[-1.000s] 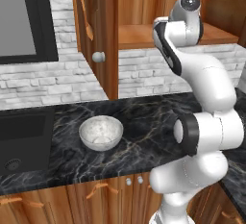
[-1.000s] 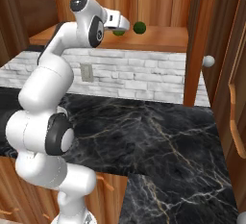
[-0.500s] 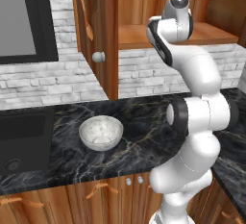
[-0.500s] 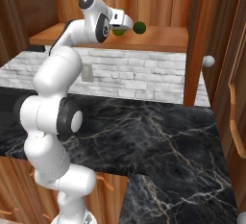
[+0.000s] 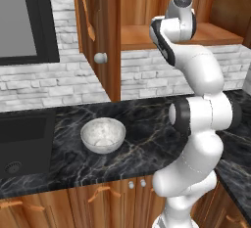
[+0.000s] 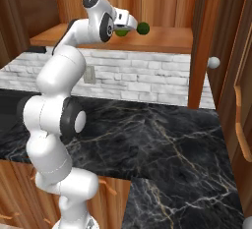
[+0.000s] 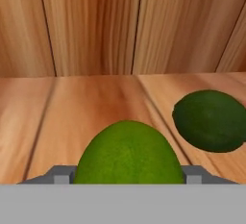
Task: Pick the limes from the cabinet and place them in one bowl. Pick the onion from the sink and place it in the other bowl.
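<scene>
Our pincer (image 6: 129,24) had pushed deeper into the open cabinet (image 5: 147,7) than it was a moment before. In the right base view it reached over the shelf, right up against the bright lime (image 6: 121,32). In the hand view that bright lime (image 7: 129,153) sat very close, low in the middle, with a grey finger tip (image 7: 60,175) showing on each side of it. So the fingers stood apart with the lime between them. We could not tell if they were touching it yet.

The dark lime (image 7: 211,120) lay just beside it on the shelf, a little farther back. It looked like it had not moved.

We think the grab was about to happen, so no lime was picked up yet. The speckled bowl (image 5: 103,135) waited down on the black counter (image 5: 142,134), near the sink (image 5: 22,144). It looked empty.
</scene>
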Motion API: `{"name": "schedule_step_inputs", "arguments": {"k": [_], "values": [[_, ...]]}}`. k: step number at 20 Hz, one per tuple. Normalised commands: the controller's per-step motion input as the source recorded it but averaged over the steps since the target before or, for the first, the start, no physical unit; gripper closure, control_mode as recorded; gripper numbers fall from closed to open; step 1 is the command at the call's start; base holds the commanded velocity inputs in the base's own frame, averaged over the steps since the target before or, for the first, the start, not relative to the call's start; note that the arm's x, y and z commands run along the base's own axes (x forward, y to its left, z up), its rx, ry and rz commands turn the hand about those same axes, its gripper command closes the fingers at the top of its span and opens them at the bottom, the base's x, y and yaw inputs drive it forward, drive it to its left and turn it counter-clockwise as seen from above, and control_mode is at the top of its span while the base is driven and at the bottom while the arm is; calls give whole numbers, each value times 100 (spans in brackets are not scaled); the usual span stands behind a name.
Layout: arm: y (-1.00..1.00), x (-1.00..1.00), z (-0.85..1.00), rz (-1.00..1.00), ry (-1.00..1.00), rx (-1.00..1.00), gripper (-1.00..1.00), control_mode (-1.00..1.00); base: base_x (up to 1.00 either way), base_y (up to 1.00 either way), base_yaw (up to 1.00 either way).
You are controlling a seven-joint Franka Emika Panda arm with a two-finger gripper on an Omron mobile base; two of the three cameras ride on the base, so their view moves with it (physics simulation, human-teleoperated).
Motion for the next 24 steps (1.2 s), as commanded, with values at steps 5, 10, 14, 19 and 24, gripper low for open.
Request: {"name": "schedule_step_inputs", "arguments": {"k": [5,10,14,19,24], "values": [[18,-64,11,-2,-6,1,100,-100,0,0,0],[21,-81,13,-6,-8,3,100,-100,0,0,0],[9,-100,8,-5,-1,9,100,-100,0,0,0],[7,-100,-2,4,7,15,100,-100,0,0,0],[21,-99,-2,8,9,12,100,-100,0,0,0]]}}
